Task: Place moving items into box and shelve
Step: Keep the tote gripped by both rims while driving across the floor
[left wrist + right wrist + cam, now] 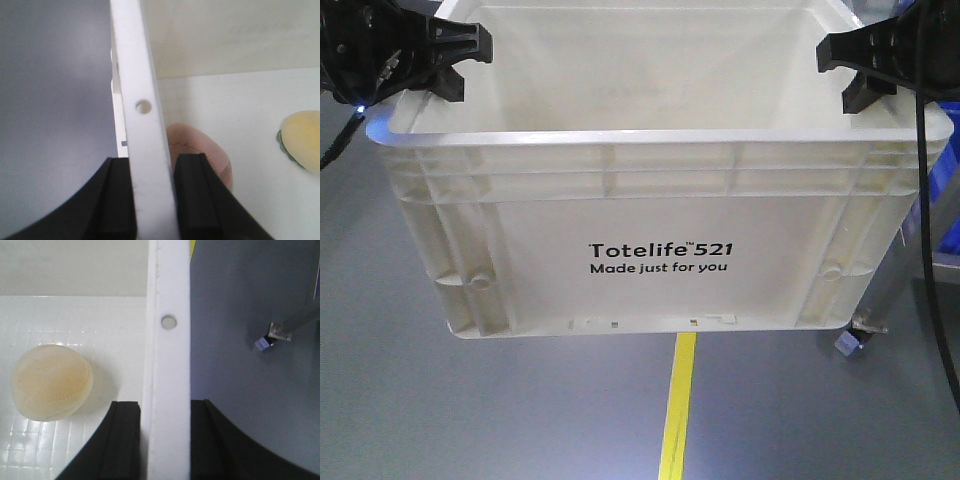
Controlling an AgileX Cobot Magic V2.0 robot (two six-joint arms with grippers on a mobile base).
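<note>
The box (660,250) hangs clear of the floor (470,420). It looks like stiff, fairly light plastic, with a pink ball (200,150) and a yellow ball (50,382) loose inside. The left fingers (200,200) and right fingers (122,440) are clamped on its left and right rims, probably the surest hold.

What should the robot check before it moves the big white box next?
1. Is the left gripper pinching the box by its rim? Ok.
2. Is the right gripper pinching the opposite rim? Ok.
3. Is the box up off the floor and about level? Ok.
4. Are the pink ball and the yellow ball inside the box? Ok.
5. Is the way ahead free? Cannot tell; no view shows it.
</note>
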